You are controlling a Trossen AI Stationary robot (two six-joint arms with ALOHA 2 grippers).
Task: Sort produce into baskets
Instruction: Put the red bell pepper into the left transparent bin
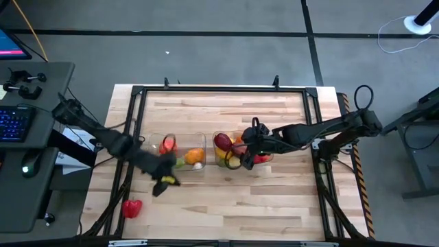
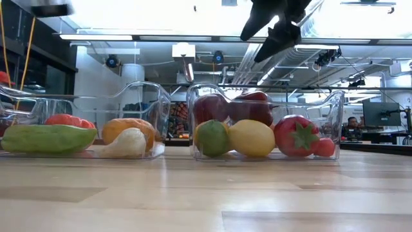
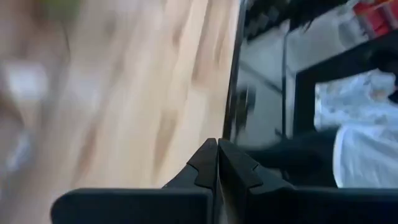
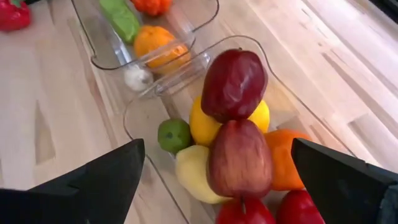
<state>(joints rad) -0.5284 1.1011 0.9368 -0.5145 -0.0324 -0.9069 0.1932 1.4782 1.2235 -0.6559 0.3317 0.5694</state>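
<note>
Two clear baskets stand side by side mid-table. The left basket [image 1: 177, 156] holds a green cucumber [image 2: 48, 138], a red piece, an orange piece [image 4: 157, 42] and a white bulb [image 2: 131, 143]. The right basket [image 1: 221, 137] is piled with two maroon apples [image 4: 235, 84], a lemon [image 2: 252, 137], a lime [image 4: 173, 134], an orange piece and red pieces. My right gripper [image 4: 217, 149] hangs open above this pile, its fingers well apart and clear of the fruit. My left gripper [image 3: 217, 142] is shut with nothing between its fingers. It hovers over the table just in front of the left basket [image 1: 163, 182].
A red pepper [image 1: 132, 208] lies on the wood near the front left corner. A small yellow bit [image 1: 169, 181] shows beside my left gripper; what it is I cannot tell. A black frame [image 1: 219, 89] borders the table. Bare wood stretches behind and in front of the baskets.
</note>
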